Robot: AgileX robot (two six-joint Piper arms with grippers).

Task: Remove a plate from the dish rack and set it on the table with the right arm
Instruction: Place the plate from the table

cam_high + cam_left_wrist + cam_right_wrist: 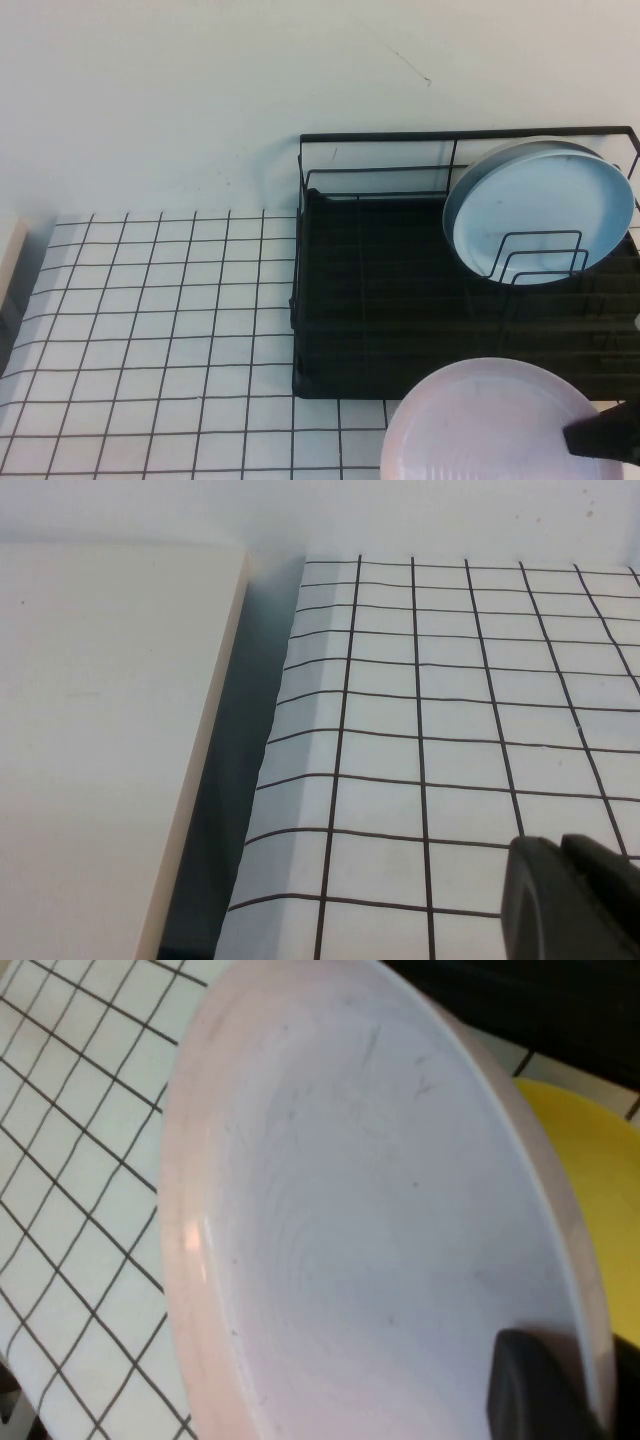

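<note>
R gripper [600, 437] is pinching the pink plate [490, 420] by its rim, clear of the dish rack [400, 320] w/ face tilted, prob for lowering onto the table [160, 340]; L gripper [570, 900] parked near table edge, fingers can't tell.

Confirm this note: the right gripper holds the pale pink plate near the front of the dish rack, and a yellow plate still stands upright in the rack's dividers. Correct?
Not quite. The plate standing in the dish rack dividers is the light blue plate, not a yellow one, as the high view shows. The rest holds: the right gripper grips the pale pink plate near the rack's front. The left gripper hangs over the table.
</note>
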